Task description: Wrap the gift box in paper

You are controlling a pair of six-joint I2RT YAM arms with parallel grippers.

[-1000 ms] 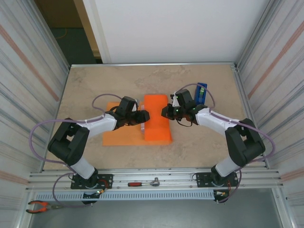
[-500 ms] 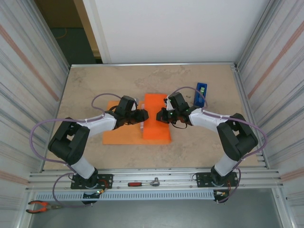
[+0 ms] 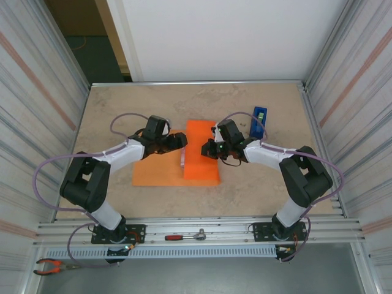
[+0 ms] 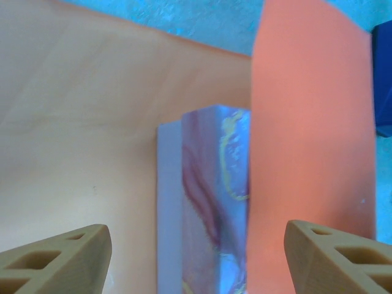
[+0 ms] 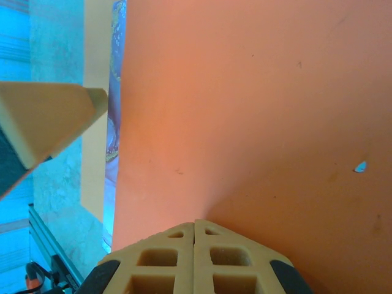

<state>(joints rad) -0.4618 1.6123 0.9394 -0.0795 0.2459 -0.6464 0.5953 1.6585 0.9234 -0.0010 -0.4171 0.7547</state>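
Observation:
The orange paper (image 3: pixel 156 173) lies flat on the table, and its right part is folded up over the gift box (image 3: pixel 183 164). In the left wrist view the gift box (image 4: pixel 211 202) shows a marbled purple and blue side, with the paper (image 4: pixel 312 122) covering its top. My left gripper (image 3: pixel 181 139) hovers open by the box's far left corner, nothing between its fingers (image 4: pixel 61 260). My right gripper (image 3: pixel 206 149) is shut, its tips (image 5: pixel 195 236) resting on the paper (image 5: pixel 257 110) on top of the box.
A blue tape dispenser (image 3: pixel 258 121) stands right of the box, behind my right arm. A ratchet tool (image 3: pixel 187 235) lies on the front rail and red pliers (image 3: pixel 52 265) at the near left. Striped curtains close in both sides.
My left gripper has opened and drawn back from the box's left side toward the far left. My right gripper slid left onto the box top, then held still.

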